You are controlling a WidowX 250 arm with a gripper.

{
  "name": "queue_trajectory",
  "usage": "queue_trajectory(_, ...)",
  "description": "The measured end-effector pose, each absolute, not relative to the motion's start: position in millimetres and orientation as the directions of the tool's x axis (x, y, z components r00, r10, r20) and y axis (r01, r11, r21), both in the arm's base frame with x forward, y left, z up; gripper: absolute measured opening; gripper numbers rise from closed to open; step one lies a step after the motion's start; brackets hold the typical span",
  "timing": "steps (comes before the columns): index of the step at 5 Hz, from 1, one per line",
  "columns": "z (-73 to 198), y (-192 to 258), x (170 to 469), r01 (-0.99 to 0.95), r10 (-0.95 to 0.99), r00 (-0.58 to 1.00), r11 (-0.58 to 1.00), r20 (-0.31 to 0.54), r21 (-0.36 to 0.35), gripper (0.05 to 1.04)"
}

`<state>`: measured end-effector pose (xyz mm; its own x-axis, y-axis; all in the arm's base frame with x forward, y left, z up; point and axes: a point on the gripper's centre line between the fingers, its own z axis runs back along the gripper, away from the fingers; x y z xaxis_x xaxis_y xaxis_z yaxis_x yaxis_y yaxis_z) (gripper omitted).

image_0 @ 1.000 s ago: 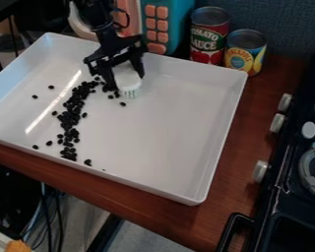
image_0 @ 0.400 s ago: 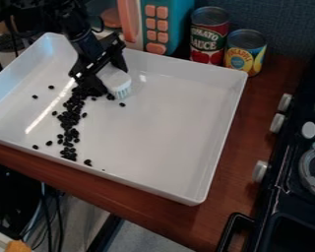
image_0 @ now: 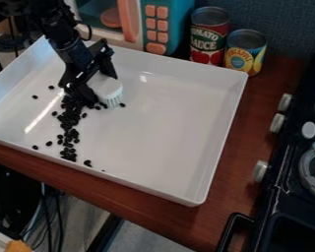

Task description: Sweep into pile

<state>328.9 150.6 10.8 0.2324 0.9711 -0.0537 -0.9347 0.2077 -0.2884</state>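
Observation:
The black gripper (image_0: 98, 89) hangs over the upper left part of the white tray (image_0: 167, 142), shut on a white brush (image_0: 109, 90) whose bristles point down at the tray floor. Black beans (image_0: 69, 120) lie in a long band from just under the gripper toward the tray's near left edge. Several loose beans are scattered left of the band, and a few lie beside the bristles. The gripper covers the band's upper end.
Two cans (image_0: 209, 35) stand behind the tray's far right corner, next to a toy microwave (image_0: 157, 24). A black toy stove (image_0: 288, 162) with knobs is on the right. The tray's raised walls surround the beans.
Gripper and brush have moved left and toward the camera. Beans near the band's upper end have been pushed the same way, closer to the rest.

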Motion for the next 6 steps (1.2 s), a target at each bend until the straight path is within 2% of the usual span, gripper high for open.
queue_trajectory(2, 8.8, 155.9, 296.9, -0.956, 0.987, 0.151, 0.134, -0.047, -0.262, 0.76)
queue_trajectory(3, 8.2, 158.8, 292.6, -0.962, 0.992, 0.118, 0.104, -0.038, -0.253, 0.76)
queue_trajectory(4, 9.3, 154.0, 292.4, -0.95, 0.983, 0.18, 0.168, -0.02, -0.262, 0.76)
queue_trajectory(5, 17.6, 131.9, 308.6, -0.877, 0.906, 0.424, 0.41, -0.001, -0.251, 0.76)
queue_trajectory(6, 33.5, 119.8, 339.1, -0.764, 0.785, 0.618, 0.612, 0.038, -0.204, 0.76)
